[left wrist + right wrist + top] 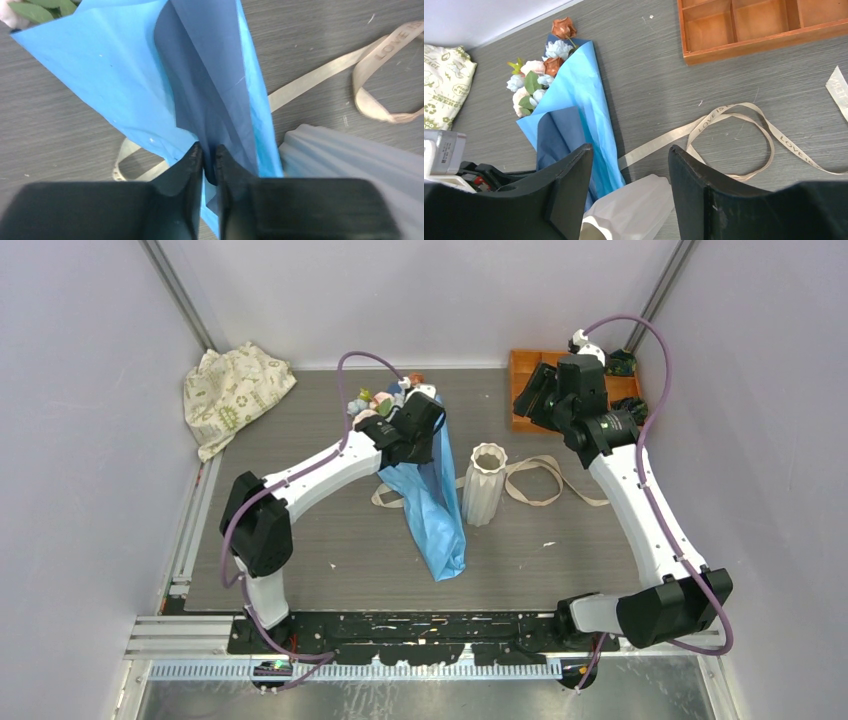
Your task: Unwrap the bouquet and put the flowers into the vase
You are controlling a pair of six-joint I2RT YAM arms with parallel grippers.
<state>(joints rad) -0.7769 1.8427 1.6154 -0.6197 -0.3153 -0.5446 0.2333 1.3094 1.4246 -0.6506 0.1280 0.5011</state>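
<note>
The bouquet's blue paper (436, 512) lies loosened on the table, and its ribbon (540, 483) trails untied beside it. The flowers (378, 400) still poke out of the far end of the paper (579, 95). My left gripper (209, 152) is shut on a fold of the blue paper (130, 75), just left of the vase (345, 155). The white ridged vase (487, 483) stands upright at the table's middle. My right gripper (630, 150) hangs open and empty at the back right, above the vase (639, 210) and away from the paper.
An orange compartment tray (521, 390) sits at the back right under my right arm. A cream printed cloth (232, 390) is bunched in the back left corner. The loose ribbon (734, 130) loops over the table to the right of the vase.
</note>
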